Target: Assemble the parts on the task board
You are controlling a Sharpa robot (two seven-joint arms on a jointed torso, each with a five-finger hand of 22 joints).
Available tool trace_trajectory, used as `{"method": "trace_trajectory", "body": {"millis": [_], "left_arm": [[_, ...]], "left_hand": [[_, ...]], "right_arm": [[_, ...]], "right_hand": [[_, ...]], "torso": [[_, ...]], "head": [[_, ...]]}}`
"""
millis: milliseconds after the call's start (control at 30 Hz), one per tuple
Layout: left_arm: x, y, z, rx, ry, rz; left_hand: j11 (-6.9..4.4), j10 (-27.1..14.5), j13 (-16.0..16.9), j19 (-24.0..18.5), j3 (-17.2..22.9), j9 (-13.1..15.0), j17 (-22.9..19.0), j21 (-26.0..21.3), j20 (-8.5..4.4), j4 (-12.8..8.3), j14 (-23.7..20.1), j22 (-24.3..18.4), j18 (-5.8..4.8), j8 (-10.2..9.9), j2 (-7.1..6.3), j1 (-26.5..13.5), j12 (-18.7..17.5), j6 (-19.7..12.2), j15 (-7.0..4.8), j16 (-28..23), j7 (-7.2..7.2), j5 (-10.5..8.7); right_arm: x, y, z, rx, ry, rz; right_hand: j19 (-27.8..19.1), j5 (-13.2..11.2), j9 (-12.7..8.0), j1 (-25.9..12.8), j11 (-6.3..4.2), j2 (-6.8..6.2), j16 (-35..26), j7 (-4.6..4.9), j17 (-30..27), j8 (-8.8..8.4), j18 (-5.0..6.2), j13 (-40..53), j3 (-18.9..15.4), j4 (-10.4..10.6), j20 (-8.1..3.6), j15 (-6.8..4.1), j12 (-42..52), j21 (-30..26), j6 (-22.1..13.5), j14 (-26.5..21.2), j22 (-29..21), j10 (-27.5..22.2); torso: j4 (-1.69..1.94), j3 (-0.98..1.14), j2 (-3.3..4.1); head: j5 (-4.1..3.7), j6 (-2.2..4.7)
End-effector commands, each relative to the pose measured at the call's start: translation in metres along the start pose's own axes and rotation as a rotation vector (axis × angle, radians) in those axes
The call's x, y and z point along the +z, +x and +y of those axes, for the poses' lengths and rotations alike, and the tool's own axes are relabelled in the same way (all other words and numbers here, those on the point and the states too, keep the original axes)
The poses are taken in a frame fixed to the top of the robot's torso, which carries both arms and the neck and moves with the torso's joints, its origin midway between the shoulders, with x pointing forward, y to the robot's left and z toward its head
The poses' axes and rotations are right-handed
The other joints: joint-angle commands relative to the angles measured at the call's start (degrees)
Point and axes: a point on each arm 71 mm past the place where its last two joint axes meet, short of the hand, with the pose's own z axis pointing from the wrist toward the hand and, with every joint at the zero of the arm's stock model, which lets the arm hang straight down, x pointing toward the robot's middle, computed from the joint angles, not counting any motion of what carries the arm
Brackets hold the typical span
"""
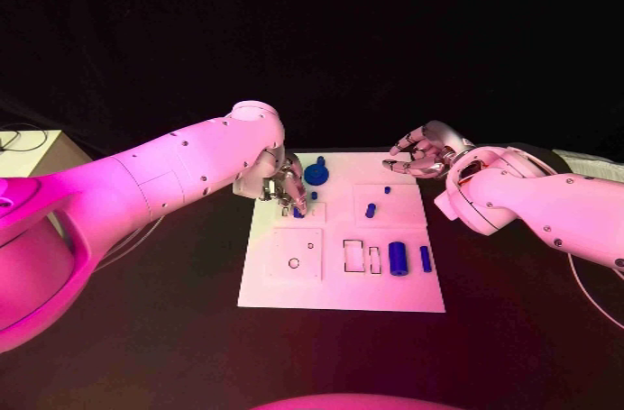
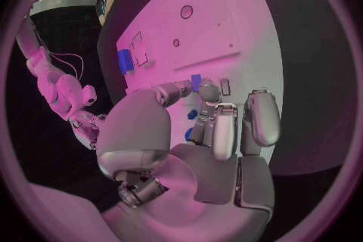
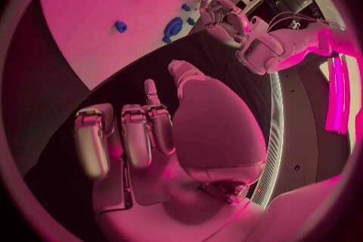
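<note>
The white task board (image 1: 341,288) lies in the middle of the table. My left hand (image 1: 281,186) hovers over its far left part; thumb and a finger pinch a small blue part (image 1: 299,213) (image 2: 196,80) just above the board. Beside it sit a round blue part (image 1: 316,173) and a tiny blue piece (image 1: 314,195). A blue peg (image 1: 371,210) stands mid-board, and a blue cylinder (image 1: 398,259) and a thin blue bar (image 1: 426,259) lie at the right. My right hand (image 1: 421,154) hangs at the board's far right corner, fingers loosely bent and apart, holding nothing.
Outlined recesses (image 1: 353,255) and small holes (image 1: 294,263) mark the board's near half. A pale box (image 1: 23,153) stands at the table's far left. In the right wrist view the left hand (image 3: 223,15) works past the round part (image 3: 172,27).
</note>
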Motion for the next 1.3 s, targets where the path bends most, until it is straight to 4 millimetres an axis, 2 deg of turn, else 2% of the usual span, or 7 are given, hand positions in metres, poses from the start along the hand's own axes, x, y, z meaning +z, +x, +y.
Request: {"method": "trace_trajectory", "body": {"millis": [33, 633, 1300], "left_arm": [[0.0029, 0.0017, -0.001, 0.0, -0.008, -0.018], [0.007, 0.0054, -0.0033, 0.011, -0.018, -0.042], [0.0028, 0.0072, 0.006, 0.002, -0.016, -0.059]], "left_hand": [[-0.36, 0.2, 0.1, 0.3, 9.9, 0.0, 12.9, 0.3, -0.06, -10.3, 5.0, 0.2, -0.2, 0.1, -0.02, 0.6, -0.2, 1.7, -0.29, 0.2, -1.48, 0.28], [-0.4, 0.3, 0.1, 0.4, 9.8, 0.1, 12.9, 0.5, -0.1, -10.3, 5.1, 0.4, -0.25, 0.0, -0.08, 0.6, -0.1, 1.9, -0.31, 0.3, -1.52, 0.64], [-0.5, 0.6, 0.2, 0.7, 9.7, 0.2, 13.2, 0.7, -0.19, -10.3, 5.2, 0.7, -0.32, -0.1, -0.22, 0.7, -0.1, 2.2, -0.4, 0.4, -1.62, 1.36]], "right_arm": [[-0.0004, 0.0005, 0.0011, -0.011, -0.01, 0.005], [-0.0011, 0.0011, 0.002, -0.01, -0.013, 0.008], [-0.0013, 0.0004, 0.001, -0.011, -0.011, 0.007]], "right_hand": [[6.0, 0.1, -0.1, 0.3, -0.08, -0.04, 0.2, -0.07, 14.9, 0.22, -0.82, 10.6, 0.3, 0.1, -0.05, 0.08, -0.1, 0.1, -0.4, 6.1, 15.1, 1.3], [6.0, 0.2, -0.1, 0.3, -0.08, -0.06, 0.1, -0.07, 14.9, 0.24, -0.82, 10.7, 0.3, 0.1, -0.05, 0.08, -0.1, 0.1, -0.4, 6.1, 15.1, 1.4], [6.0, 0.2, -0.1, 0.2, -0.08, -0.08, 0.1, -0.08, 14.8, 0.26, -0.82, 10.7, 0.4, 0.1, -0.05, 0.08, -0.1, 0.1, -0.3, 6.1, 15.1, 1.4]], "torso": [[0.0, 0.02, -0.01], [-0.01, 0.02, -0.05], [-0.01, 0.0, -0.08]], "head": [[-0.04, -0.08], [-0.1, -0.26], [-0.17, -0.37]]}}
